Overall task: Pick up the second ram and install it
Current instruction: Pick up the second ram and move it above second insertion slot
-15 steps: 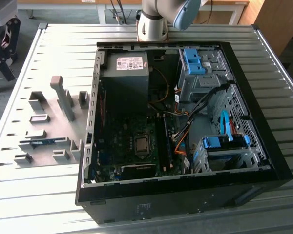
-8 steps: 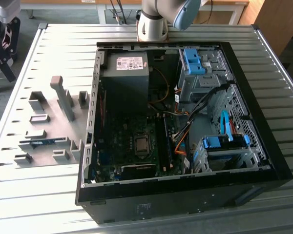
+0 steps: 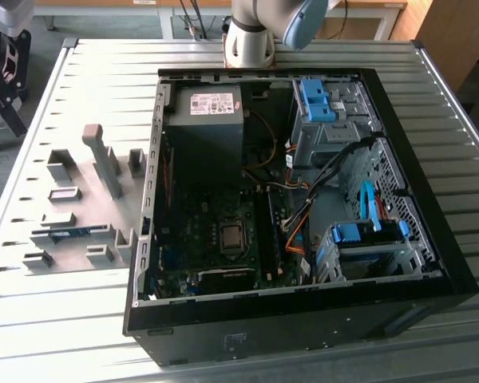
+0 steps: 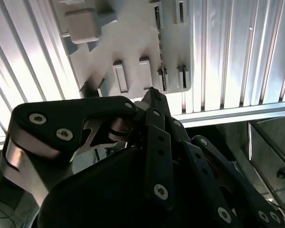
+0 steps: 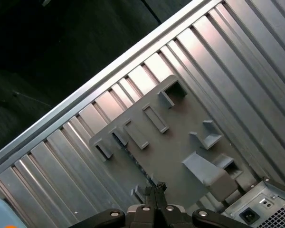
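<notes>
On the table's left, the second ram (image 3: 72,233) is sitting in a near slot of the grey fixture plate (image 3: 88,209) — light, thin and stiff, with fragile chips and contacts, so pinching its flat faces mid-length is looking safest. In the first wrist view the gripper (image 5: 156,188) is hanging above the plate, fingers seemingly pressed together and empty. To the right, the open computer case (image 3: 263,335) is lying flat.

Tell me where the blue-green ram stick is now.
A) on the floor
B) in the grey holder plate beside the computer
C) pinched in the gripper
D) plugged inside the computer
B: in the exterior view the second ram lies in the grey fixture plate at the exterior view's left of the computer case, with the gripper above that plate, apart from it.
</notes>
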`<state>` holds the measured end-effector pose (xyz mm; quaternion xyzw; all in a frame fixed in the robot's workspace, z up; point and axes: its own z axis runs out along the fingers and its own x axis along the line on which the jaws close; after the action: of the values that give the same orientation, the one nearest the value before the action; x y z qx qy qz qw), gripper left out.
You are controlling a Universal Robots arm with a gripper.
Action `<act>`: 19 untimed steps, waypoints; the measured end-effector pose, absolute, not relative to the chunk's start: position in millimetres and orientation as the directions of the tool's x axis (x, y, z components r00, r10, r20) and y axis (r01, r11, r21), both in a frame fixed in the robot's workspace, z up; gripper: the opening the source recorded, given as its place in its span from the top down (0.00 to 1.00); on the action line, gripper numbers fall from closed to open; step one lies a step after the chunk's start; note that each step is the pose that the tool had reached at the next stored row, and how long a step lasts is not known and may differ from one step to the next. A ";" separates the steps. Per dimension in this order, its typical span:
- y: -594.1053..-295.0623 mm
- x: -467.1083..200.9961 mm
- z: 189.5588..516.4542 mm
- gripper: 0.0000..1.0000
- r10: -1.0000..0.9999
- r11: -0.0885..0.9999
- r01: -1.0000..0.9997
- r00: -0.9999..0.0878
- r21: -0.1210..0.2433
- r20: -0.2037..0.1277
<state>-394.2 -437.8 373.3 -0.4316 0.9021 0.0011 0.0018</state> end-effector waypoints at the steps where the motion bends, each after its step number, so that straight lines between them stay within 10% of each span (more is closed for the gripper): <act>1: -437.9 -396.9 372.6 0.89 -0.779 0.627 -0.779 -0.627 -0.001 -0.004; 19: -438.4 -400.4 365.1 0.89 -0.890 0.456 -0.890 -0.456 -0.001 -0.003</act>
<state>-400.4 -438.4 365.1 -0.5217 0.8531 0.0004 0.0016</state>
